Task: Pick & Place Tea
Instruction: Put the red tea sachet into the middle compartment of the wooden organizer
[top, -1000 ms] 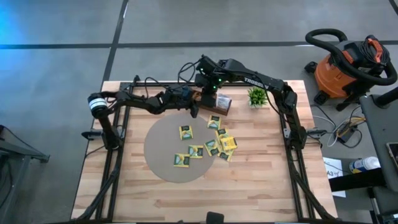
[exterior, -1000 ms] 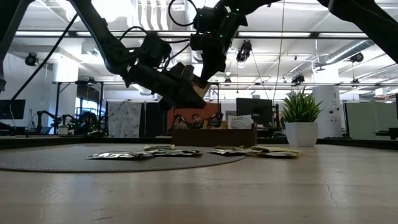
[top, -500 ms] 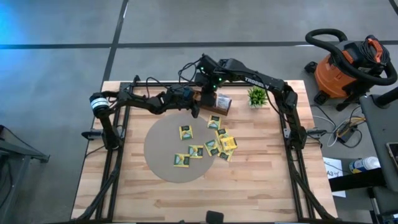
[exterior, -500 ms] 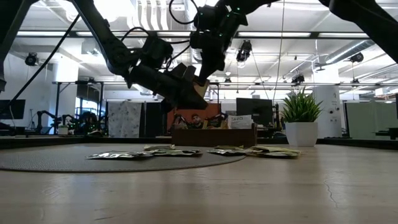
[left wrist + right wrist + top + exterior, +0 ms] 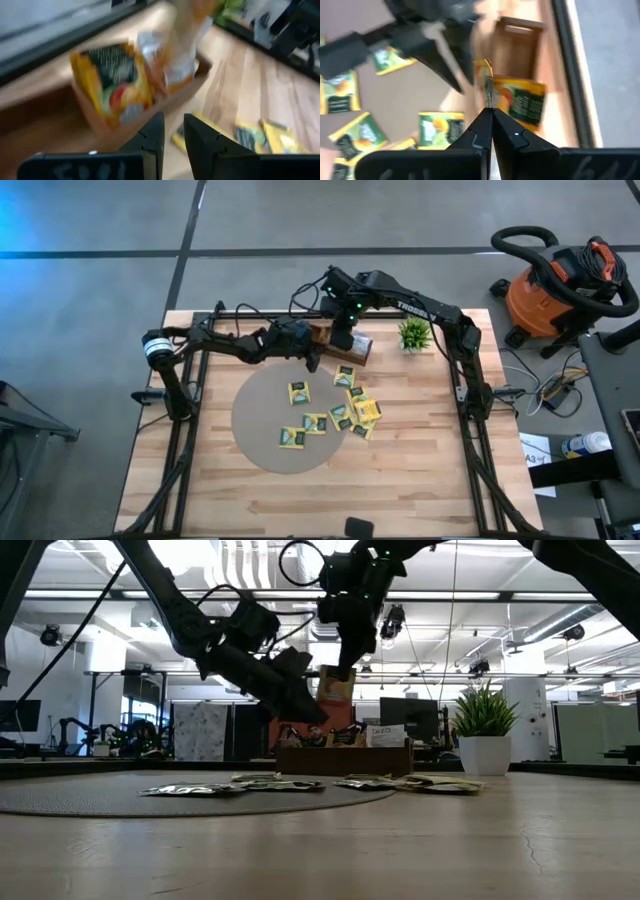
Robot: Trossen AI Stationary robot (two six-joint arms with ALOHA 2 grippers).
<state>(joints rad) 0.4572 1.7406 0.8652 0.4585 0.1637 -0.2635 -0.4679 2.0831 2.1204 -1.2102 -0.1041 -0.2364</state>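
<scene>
Sachet [image 5: 337, 688] hangs over tray [image 5: 345, 346] | right gripper [image 5: 488, 111] pinches its edge so we can drop it edge-first | left gripper [image 5: 171, 131] beside, fingers slightly parted, empty | remaining sachets [image 5: 350, 412] on table.

The floor [image 5: 100, 220] is grey, with dark lines across it. An orange vacuum [image 5: 545, 295] stands near the wooden table [image 5: 420, 480]. Long lights [image 5: 560, 595] shine on the ceiling above the table.
</scene>
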